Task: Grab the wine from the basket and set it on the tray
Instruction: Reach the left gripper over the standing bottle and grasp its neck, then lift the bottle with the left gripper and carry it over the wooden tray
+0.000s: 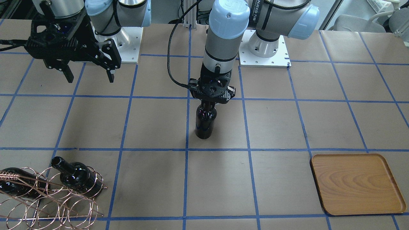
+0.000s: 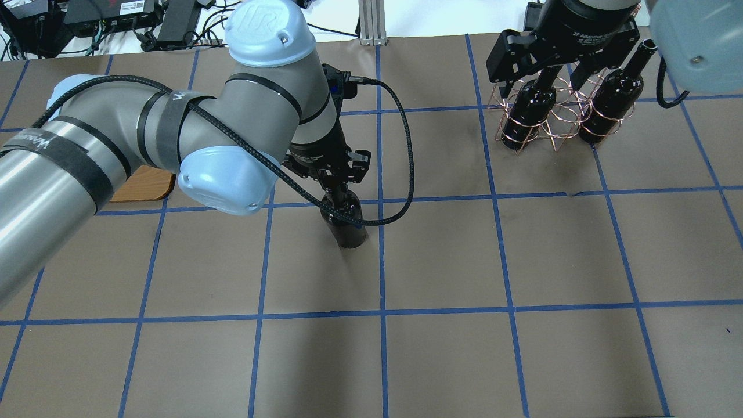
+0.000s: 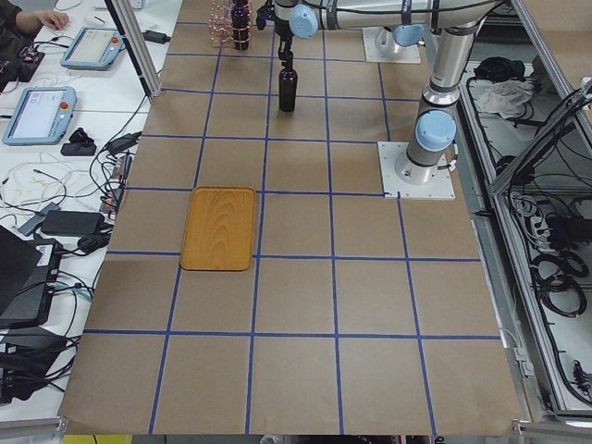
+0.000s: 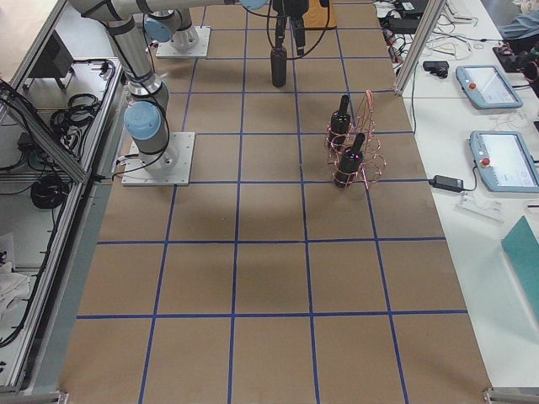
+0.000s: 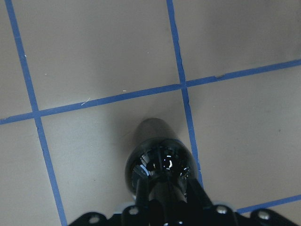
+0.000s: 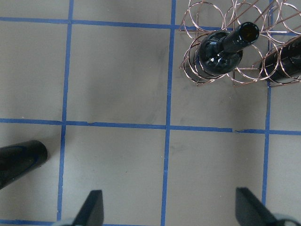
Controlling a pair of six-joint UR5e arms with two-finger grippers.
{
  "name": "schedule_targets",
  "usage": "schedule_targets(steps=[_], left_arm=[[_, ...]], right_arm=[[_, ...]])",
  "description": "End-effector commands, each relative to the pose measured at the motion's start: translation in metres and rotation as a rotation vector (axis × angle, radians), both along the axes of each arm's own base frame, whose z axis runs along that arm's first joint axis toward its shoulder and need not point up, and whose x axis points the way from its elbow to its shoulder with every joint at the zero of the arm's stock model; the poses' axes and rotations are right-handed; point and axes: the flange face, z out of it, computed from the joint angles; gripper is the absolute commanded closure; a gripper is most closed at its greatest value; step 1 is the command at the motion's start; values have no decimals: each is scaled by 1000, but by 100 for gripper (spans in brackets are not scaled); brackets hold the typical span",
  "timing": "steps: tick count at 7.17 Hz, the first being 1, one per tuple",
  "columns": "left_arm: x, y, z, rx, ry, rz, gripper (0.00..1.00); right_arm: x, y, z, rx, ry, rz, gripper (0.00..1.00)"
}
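My left gripper point(image 1: 209, 107) is shut on the neck of a black wine bottle point(image 1: 204, 123) and holds it upright over the middle of the table. I cannot tell whether its base touches the paper. The left wrist view looks down on the bottle's shoulder point(image 5: 160, 162) between the fingers point(image 5: 192, 188). The copper wire basket point(image 1: 9, 175) holds two more bottles point(image 1: 75, 175) point(image 1: 12, 187). My right gripper point(image 1: 88, 75) is open and empty, high above the table near the basket point(image 2: 557, 125). The wooden tray point(image 1: 358, 183) lies empty at the far side.
The table is covered in brown paper with a grid of blue tape lines point(image 1: 187, 149). The two arm bases point(image 1: 263, 48) stand on white plates at the robot's edge. In the overhead view my left arm hides most of the tray point(image 2: 145, 186).
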Motion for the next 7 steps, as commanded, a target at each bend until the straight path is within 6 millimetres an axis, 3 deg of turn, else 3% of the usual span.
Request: schedule_targets(steps=[1,4,5,7], left_arm=[[0,-2,8,-7,2,0,100],[36,-32,46,-9,-24,-60,100],[64,-47,58,-11,-23,-65,100],[152,-84,80,-36,-25,-86,100]], right_arm=[[-1,10,6,18,-8,-53,0],[0,10,4,24,-5,-43,0],[0,10,3,27,-7,-41,0],[0,10,2,27,-7,-41,0]])
